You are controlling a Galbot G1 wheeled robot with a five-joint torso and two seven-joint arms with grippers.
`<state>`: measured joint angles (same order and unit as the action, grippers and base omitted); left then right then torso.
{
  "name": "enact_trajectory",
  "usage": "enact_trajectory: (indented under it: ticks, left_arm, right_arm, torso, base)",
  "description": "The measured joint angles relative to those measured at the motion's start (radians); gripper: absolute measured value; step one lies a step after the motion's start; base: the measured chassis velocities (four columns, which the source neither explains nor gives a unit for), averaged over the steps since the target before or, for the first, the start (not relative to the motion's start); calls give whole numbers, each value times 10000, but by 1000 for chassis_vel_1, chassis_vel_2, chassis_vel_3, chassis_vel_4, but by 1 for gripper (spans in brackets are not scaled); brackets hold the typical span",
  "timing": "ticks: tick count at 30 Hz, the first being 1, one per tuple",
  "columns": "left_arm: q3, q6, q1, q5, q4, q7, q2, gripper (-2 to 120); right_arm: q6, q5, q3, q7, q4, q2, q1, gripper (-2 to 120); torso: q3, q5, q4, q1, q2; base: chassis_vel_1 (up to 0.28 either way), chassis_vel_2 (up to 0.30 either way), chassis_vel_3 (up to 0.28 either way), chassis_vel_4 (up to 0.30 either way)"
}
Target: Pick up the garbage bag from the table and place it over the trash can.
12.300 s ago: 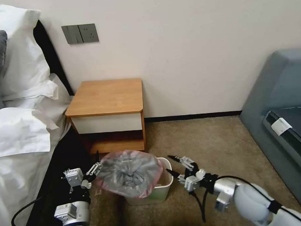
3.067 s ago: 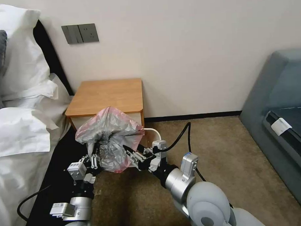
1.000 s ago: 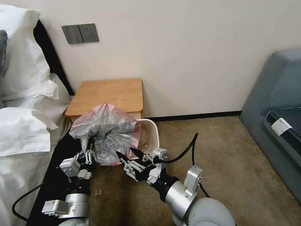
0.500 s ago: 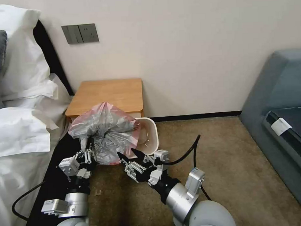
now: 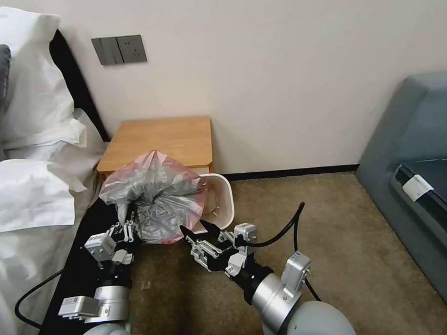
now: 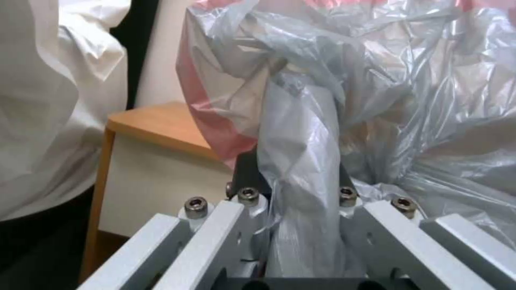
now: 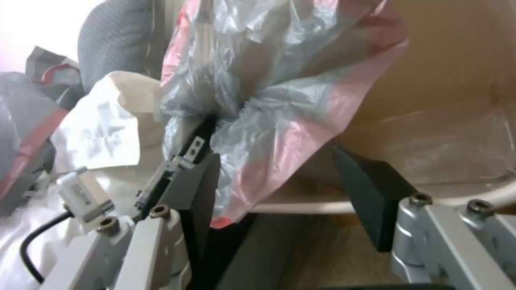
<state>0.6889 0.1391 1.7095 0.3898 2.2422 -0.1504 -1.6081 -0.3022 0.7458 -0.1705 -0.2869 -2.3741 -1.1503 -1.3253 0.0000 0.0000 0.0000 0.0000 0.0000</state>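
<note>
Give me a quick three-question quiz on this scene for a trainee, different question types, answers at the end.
1. True or false: the garbage bag lies flat on the table.
2. Which gripper is clamped on the bag? A) left gripper B) right gripper C) neither
3. In one word, is the trash can upright or tipped?

Key
1. False: it is held up in front of the table, bunched against the can.
2. A: a gathered fold of plastic runs between its fingers. The right gripper's jaws are open on either side of the bag's edge.
3. Tipped: its opening faces the robot.
</note>
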Motion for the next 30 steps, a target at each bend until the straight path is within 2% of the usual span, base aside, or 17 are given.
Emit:
enact_trajectory:
  ticks: [13, 19, 20, 21, 22, 24, 26, 28, 29, 30]
  left_arm:
    - [-80, 50, 177, -85, 206, -37, 0, 9]
    - [-223, 139, 265, -321, 155, -80, 0, 9]
    - [-225, 141, 266, -330, 145, -80, 0, 9]
    - [-213, 142, 260, -336, 126, -80, 0, 9]
    - [-213, 142, 260, -336, 126, -80, 0, 9]
    - [-191, 134, 202, -333, 93, -80, 0, 9]
    - [-191, 119, 182, -331, 80, -79, 0, 9]
    - [-202, 94, 157, -329, 54, -79, 0, 9]
    - [-202, 94, 157, -329, 54, -79, 0, 9]
    - [-204, 91, 150, -327, 34, -79, 0, 9]
  right_arm:
    - [6, 82, -116, 35, 263, -197, 372, 59]
    - [4, 288, -238, 44, 723, -437, 1099, 58]
    - [4, 288, -252, 51, 760, -457, 1128, 55]
    - [5, 271, -288, 89, 824, -504, 1154, 48]
    - [5, 271, -288, 89, 824, -504, 1154, 48]
    - [28, 166, -364, 127, 878, -517, 1111, 37]
    - [36, 151, -371, 130, 883, -519, 1109, 36]
    - [56, 132, -371, 131, 911, -538, 1121, 22]
    - [56, 132, -371, 131, 911, -538, 1121, 22]
    - [65, 116, -372, 131, 937, -553, 1127, 17]
  torso:
    - [0, 0, 0, 0, 0]
    - [0, -1, 1, 0, 0]
    - [0, -1, 1, 0, 0]
    - [0, 0, 1, 0, 0]
    - [0, 0, 1, 0, 0]
    - [0, -1, 0, 0, 0]
    - [0, 0, 0, 0, 0]
    - [0, 0, 0, 0, 0]
    - [0, 0, 0, 0, 0]
    - [0, -1, 0, 0, 0]
  base:
    - [0, 0, 0, 0]
    - [0, 0, 0, 0]
    - [0, 0, 0, 0]
    - [0, 0, 0, 0]
    - [0, 0, 0, 0]
    - [0, 0, 0, 0]
    - [0, 0, 0, 0]
    - [0, 0, 0, 0]
    - [0, 0, 0, 0]
    - [0, 0, 0, 0]
